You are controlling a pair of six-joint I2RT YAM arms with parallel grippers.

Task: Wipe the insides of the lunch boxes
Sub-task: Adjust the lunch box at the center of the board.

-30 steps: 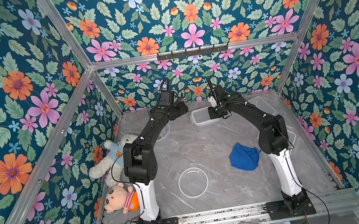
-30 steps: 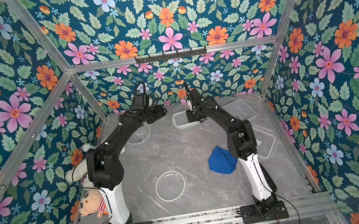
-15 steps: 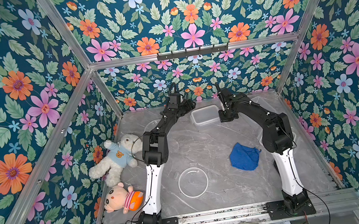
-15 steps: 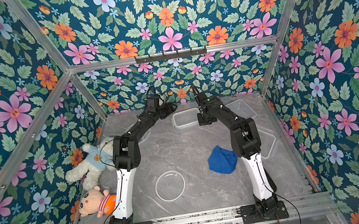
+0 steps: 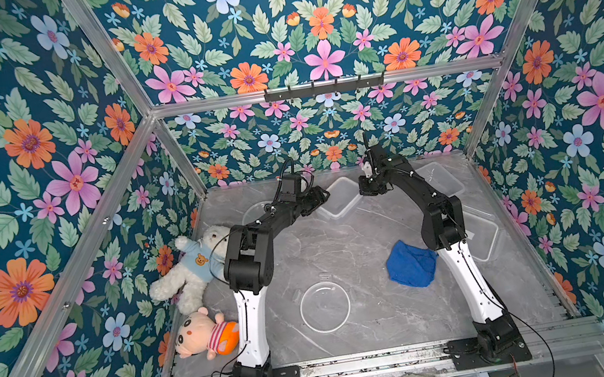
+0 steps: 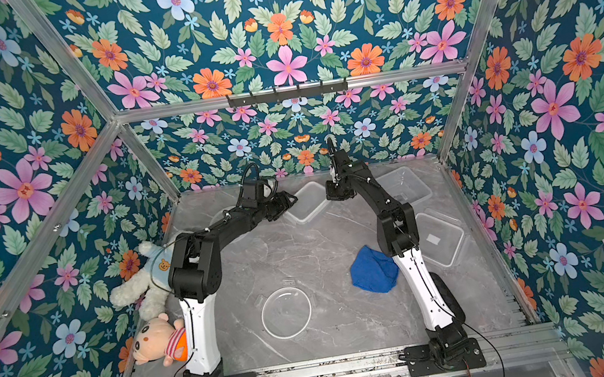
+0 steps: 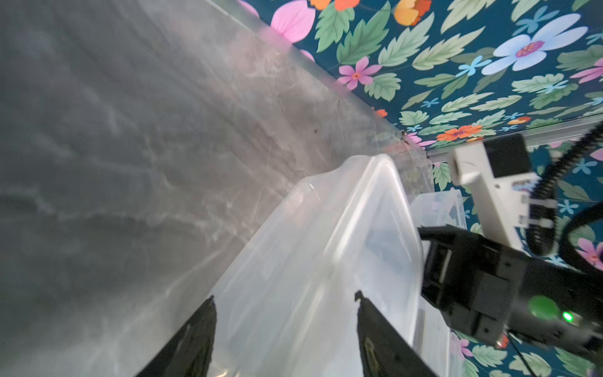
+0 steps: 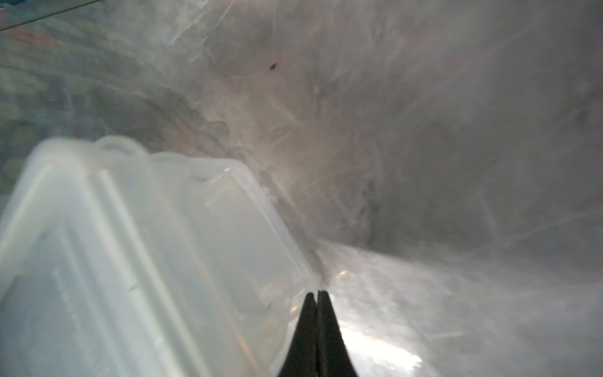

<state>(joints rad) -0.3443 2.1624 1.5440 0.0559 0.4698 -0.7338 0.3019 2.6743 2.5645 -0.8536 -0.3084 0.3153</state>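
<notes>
Rectangular lunch box (image 5: pixel 338 200) turned; long axis now diagonal.

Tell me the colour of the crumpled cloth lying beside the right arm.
The cloth is solid blue, seen best in a top view.

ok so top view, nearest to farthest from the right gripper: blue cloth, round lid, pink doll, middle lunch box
1. middle lunch box, beside the right gripper
2. blue cloth, by right arm
3. round lid, front centre
4. pink doll, front left
</notes>
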